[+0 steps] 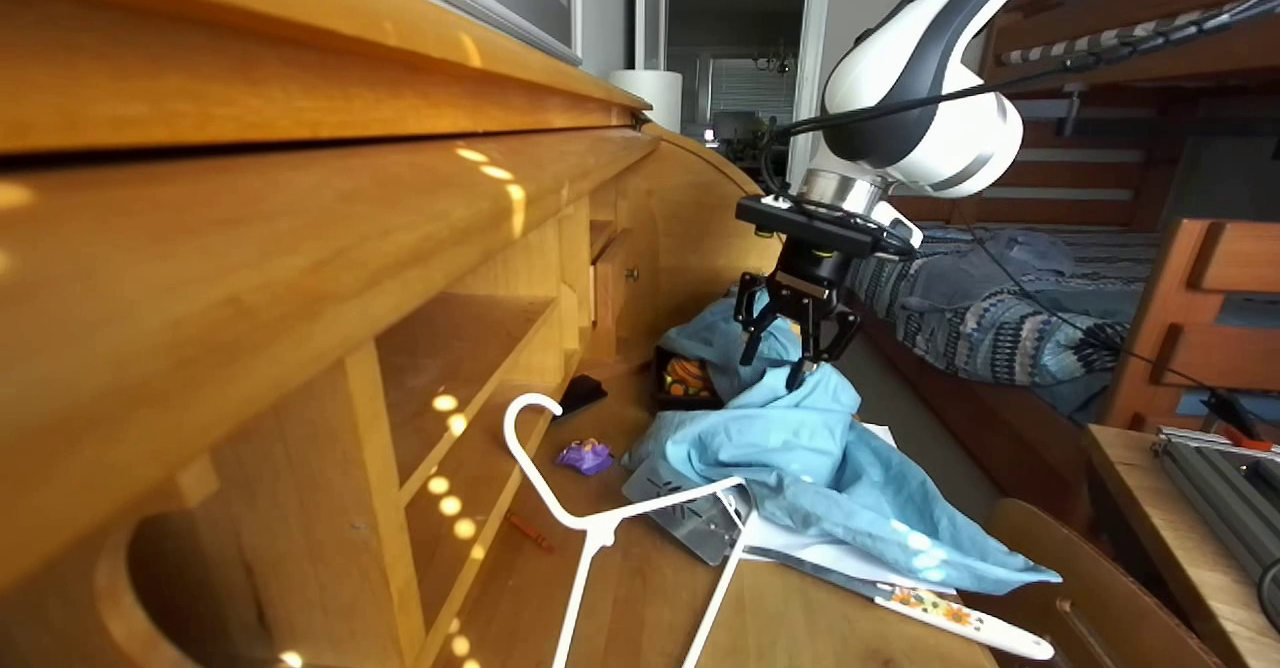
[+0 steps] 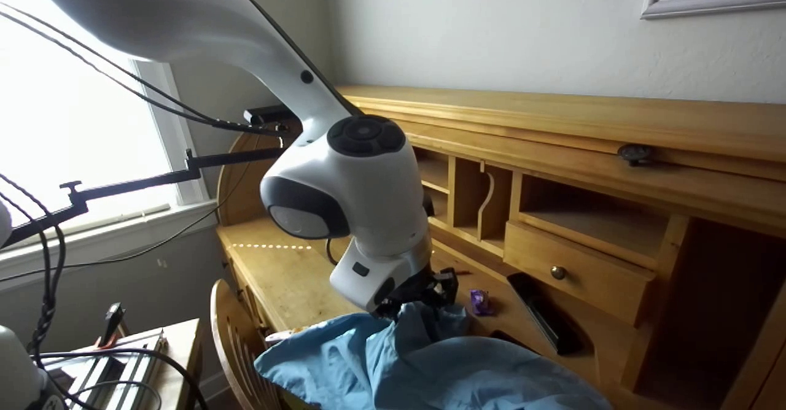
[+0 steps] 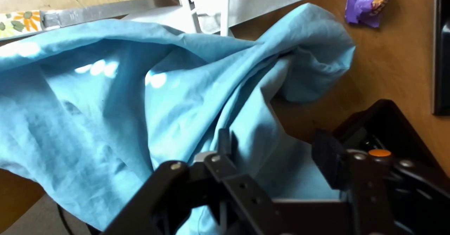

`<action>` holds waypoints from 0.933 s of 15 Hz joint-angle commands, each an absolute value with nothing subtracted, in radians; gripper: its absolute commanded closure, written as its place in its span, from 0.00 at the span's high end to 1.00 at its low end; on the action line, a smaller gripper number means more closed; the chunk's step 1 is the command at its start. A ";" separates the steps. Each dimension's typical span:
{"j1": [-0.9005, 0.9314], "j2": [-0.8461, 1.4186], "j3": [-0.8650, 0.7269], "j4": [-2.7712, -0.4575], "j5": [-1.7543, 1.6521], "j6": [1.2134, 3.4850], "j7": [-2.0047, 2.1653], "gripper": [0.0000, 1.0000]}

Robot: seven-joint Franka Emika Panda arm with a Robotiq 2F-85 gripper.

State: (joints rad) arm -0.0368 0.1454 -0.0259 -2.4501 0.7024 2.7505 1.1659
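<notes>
Hanger, white, lower centre of frame in an exterior view, w/ one shoulder tip at edge of blue cloth; poss. snag, so steer clear. Purple wrapper just above it in frame, on surface. Next rightward, nr mid-frame, dark box, partly hidden by cloth. Then end effector, slightly right of centre, w/ jaws apart & nothing visibly pinched; right at upper folds, can't tell if touching. Cloth itself heaped centre to lower right, w/ hem along floral-handled turner. For good hold: centre raised fold btwn pads, take several layers (prob. thin & slippery), squeeze squarely, avoid catching box rim. Pull gently, w/o dragging turner.
</notes>
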 commanded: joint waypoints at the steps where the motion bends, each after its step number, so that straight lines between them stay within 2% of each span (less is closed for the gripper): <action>1: -0.031 0.184 -0.034 -2.411 0.704 2.741 1.195 0.32; 5: -0.030 0.184 -0.036 -2.414 0.701 2.751 1.198 0.04; 6: -0.028 0.177 -0.037 -2.421 0.696 2.755 1.200 0.01; 14: 0.054 0.037 0.020 -2.513 0.545 2.786 1.111 0.00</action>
